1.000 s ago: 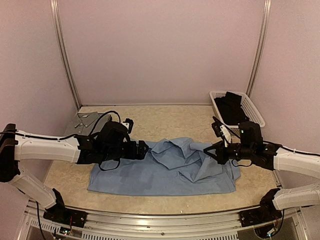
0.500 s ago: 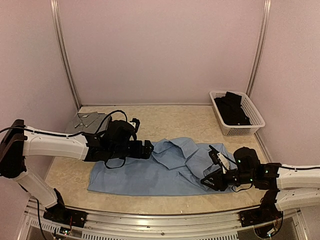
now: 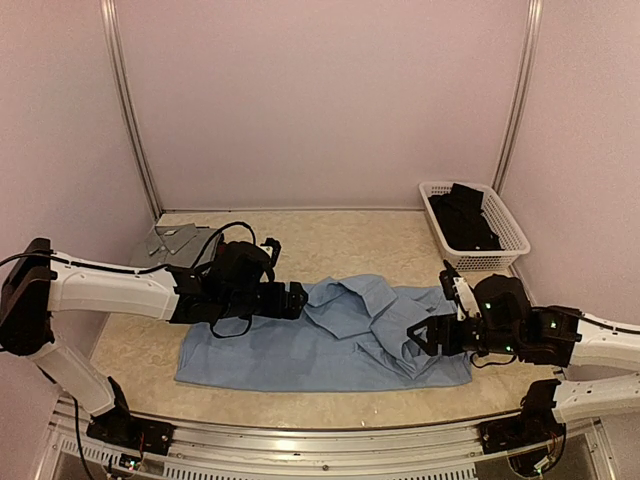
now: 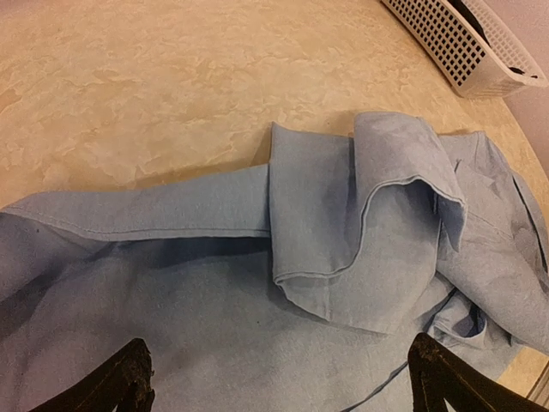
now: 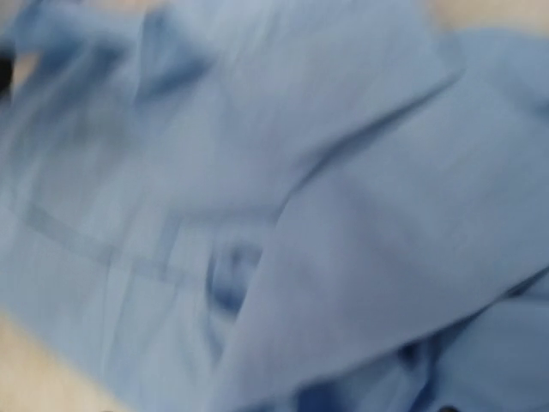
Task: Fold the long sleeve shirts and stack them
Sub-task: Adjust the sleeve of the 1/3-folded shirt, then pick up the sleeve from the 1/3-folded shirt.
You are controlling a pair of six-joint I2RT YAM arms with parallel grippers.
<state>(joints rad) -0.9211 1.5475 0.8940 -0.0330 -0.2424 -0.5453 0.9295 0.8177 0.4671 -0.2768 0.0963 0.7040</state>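
OPERATOR: While the light blue shirt (image 3: 320, 345) lies on the counter (image 3: 340, 245) between the two arms, how will it handle?

GUIDE: Treat it as light, limp cloth. Expect it to sag, drag and fold over itself if you lift it at a single point. Its right half is heaped in loose folds, and its left half lies flatter. Take hold at a hem, a cuff or the stitched edge of the turned-over flap seen in the left wrist view. Do not pinch the middle of a panel.

OPERATOR: How do the hands stand?

GUIDE: The left hand (image 3: 290, 300) is spread wide and holds nothing. Its fingertips (image 4: 120, 382) are above the middle of the shirt's back edge. The right hand (image 3: 418, 337) is at the heaped side. It is open, not pinching cloth.

OPERATOR: What is hidden?

GUIDE: The right wrist view shows only blurred blue cloth. The sleeves and collar are lost in the folds. The white basket (image 3: 490, 260) at the far right holds dark cloth (image 3: 462, 215), and you cannot tell what garment it is. No other shirt can be made out.
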